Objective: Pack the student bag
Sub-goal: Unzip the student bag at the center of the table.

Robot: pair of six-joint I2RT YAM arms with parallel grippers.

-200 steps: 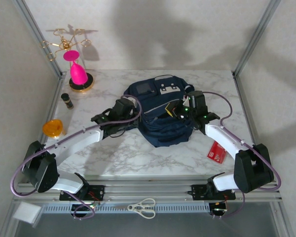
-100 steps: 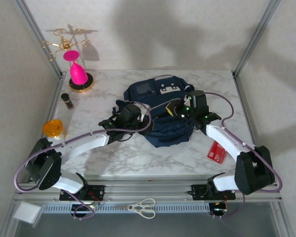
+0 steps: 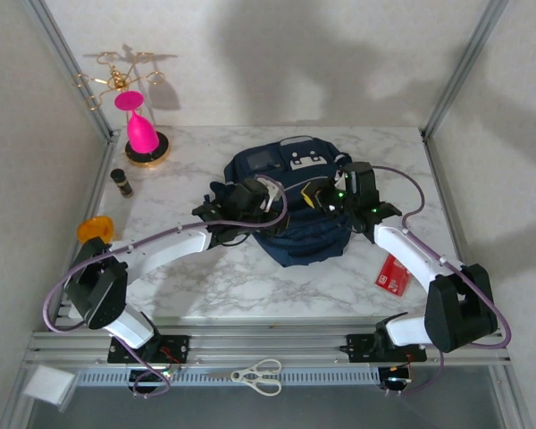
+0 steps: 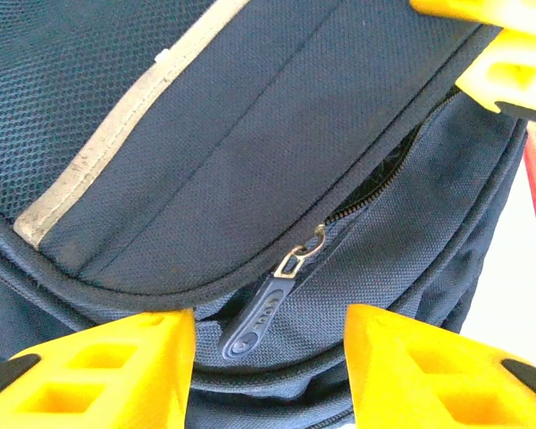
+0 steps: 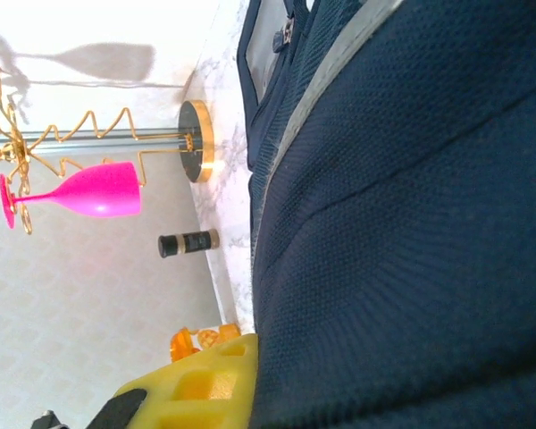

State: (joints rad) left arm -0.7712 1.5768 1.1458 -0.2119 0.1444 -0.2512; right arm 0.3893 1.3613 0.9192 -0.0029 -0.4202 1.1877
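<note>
left arm reached onto the student bag; its jaws opened.

The student bag fills mid-table; front marble looks free.

Top camera looks steeply down from above and behind, taking in the whole white marble table; both wrist cameras sit very close against the large navy-blue fabric backpack, shared by all three views.
</note>
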